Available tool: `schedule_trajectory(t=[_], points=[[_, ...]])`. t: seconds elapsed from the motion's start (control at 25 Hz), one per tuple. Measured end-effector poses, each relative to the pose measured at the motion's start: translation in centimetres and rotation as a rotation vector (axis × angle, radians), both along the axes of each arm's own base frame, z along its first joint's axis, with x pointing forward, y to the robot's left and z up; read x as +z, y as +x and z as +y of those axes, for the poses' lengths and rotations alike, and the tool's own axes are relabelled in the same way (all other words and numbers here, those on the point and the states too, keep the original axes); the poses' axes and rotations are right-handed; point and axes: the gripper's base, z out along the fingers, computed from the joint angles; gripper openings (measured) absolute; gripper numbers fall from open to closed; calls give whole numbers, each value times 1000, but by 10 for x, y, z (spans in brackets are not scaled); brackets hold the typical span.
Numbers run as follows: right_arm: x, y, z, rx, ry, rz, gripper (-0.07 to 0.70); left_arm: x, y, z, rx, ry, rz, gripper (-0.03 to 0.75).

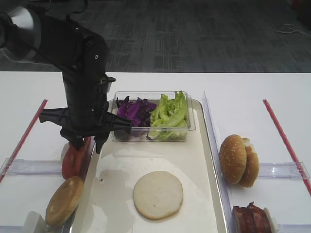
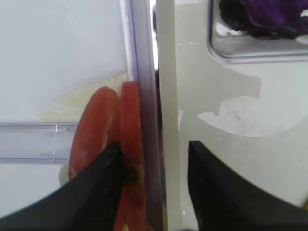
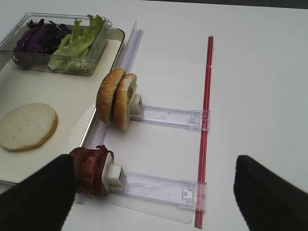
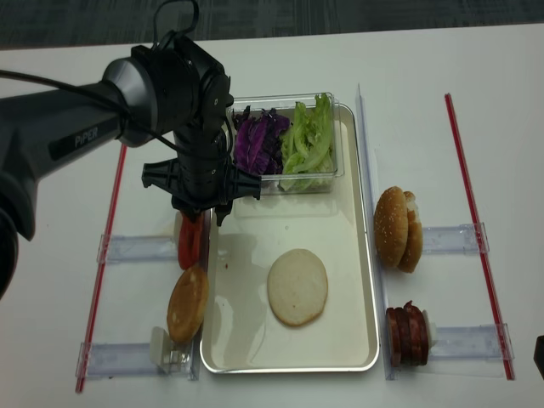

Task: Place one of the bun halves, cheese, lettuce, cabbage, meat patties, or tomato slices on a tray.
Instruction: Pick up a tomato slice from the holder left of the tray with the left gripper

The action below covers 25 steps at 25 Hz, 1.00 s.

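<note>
The left gripper (image 2: 154, 166) stands part open straddling the tomato slices (image 1: 75, 158), which stand on edge in a rack at 9 o'clock of the tray (image 1: 210, 160), one finger (image 2: 96, 192) against a slice face, the other (image 2: 231, 192) over the tray floor, nothing yet clamped; the right gripper (image 3: 154, 192) hangs wide open and empty near the patties (image 3: 91, 169). In my judgement the slices are light, soft, slick and easily crushed, so take one by its flat faces near the top edge, gently. The raised rim lies just beside the slices at 3 o'clock; bare floor lies between the bun disc (image 1: 158, 194) and the tub (image 1: 151, 116) at 12 o'clock.
</note>
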Motion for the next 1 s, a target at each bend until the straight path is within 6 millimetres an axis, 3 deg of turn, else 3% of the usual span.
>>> schedule_trajectory(t=[1.0], points=[[0, 0, 0, 0, 0, 0, 653, 0, 1, 4, -19, 52, -2, 137]])
